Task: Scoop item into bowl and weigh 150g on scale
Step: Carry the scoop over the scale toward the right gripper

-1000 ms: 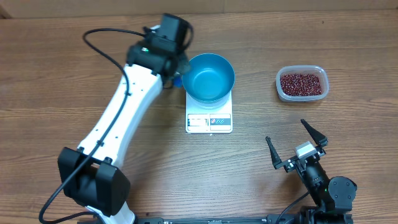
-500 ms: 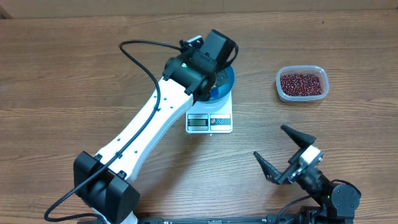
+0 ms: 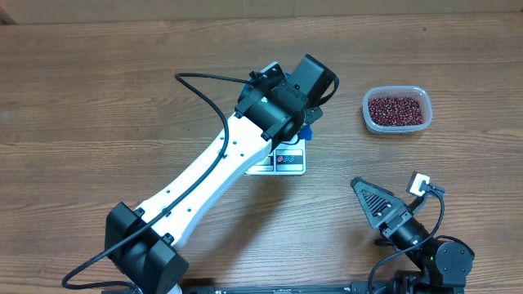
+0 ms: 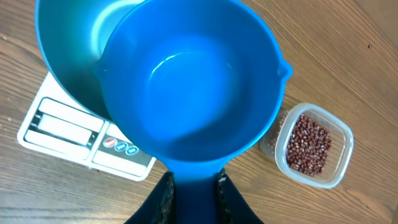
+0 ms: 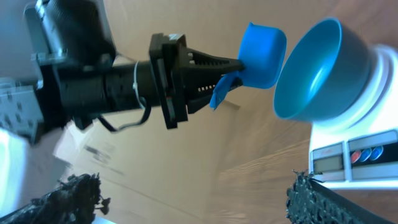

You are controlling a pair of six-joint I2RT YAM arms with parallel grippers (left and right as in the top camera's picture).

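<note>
The left gripper (image 4: 193,194) clamps the handle of the blue scoop (image 4: 193,81), near the rim of the bowl (image 4: 65,56) on the scale (image 4: 62,127). The beans (image 3: 396,109) lie in a tub (image 3: 367,116) at the scale's 2 o'clock. The right gripper (image 3: 397,194) gapes empty at its 5 o'clock.

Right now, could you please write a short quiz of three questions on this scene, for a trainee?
1. True or false: the scoop in the left gripper carries beans.
2. Where does the bowl stand? A) on the scale B) beside it C) under it
3. Fill in: the beans lie in a clear plastic ___.
Key: 1 false; 2 A; 3 tub.
</note>
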